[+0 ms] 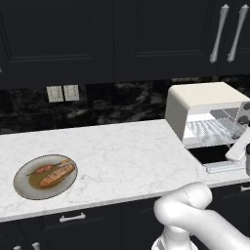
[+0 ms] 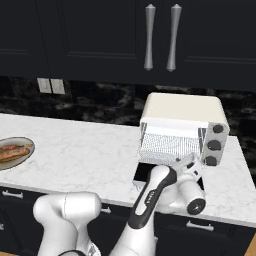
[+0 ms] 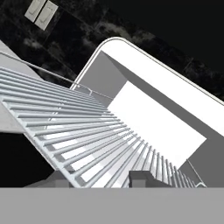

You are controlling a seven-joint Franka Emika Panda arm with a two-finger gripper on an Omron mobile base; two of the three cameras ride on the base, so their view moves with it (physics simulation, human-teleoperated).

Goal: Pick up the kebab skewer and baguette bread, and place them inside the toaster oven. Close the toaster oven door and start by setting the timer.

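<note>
Your gripper (image 3: 100, 179) sits at the open oven (image 2: 182, 117), over its rack (image 3: 78, 131), jaws apart and empty; skewer (image 1: 49, 168) and bread (image 1: 57, 176) wait on the plate (image 1: 24, 188).

One toaster oven (image 1: 195, 110), one wire rack (image 1: 215, 131), three dark knobs (image 2: 214, 145). One plate (image 1: 24, 188), one kebab skewer (image 1: 47, 169), one baguette bread (image 1: 57, 176). Two wall outlets (image 1: 63, 93), two upper-cabinet handles (image 2: 160, 37).

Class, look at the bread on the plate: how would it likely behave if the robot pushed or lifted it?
The bread is a short, rounded loaf, so a sideways push might roll it. It lies beside the skewer, so it may nudge that. Its crust looks firm, so it is probably stiff and light.
</note>
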